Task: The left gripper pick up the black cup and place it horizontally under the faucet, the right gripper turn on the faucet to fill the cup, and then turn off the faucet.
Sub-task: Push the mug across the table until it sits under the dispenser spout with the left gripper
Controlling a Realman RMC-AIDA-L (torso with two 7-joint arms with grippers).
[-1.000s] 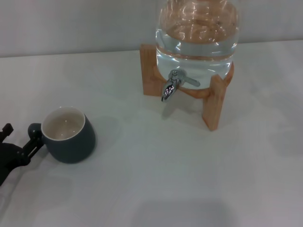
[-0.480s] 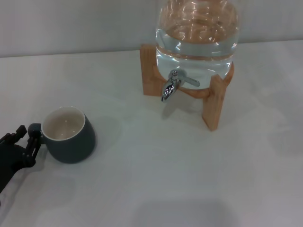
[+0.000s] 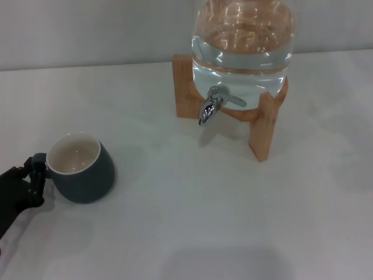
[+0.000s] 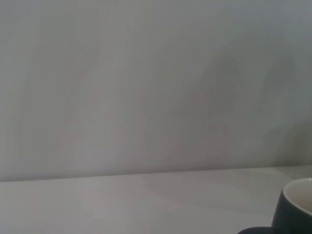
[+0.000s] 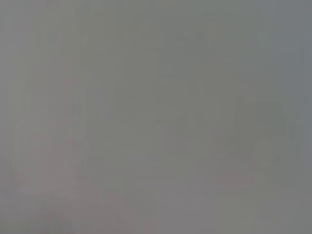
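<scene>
The black cup stands upright on the white table at the left, cream inside showing, its small loop handle pointing left. My left gripper reaches in from the left edge, and its black fingers are shut around that handle. A corner of the black cup shows in the left wrist view. The chrome faucet sticks out of the clear water jar at the back right, far from the cup. Its thin lever handle points right. The right gripper is out of view.
The jar rests on a wooden stand whose legs reach forward on the white table. A pale wall runs behind. The right wrist view is plain grey.
The left gripper's fingers, spread beside the handle a second ago, have closed onto it. The cup has shifted slightly to the left.
</scene>
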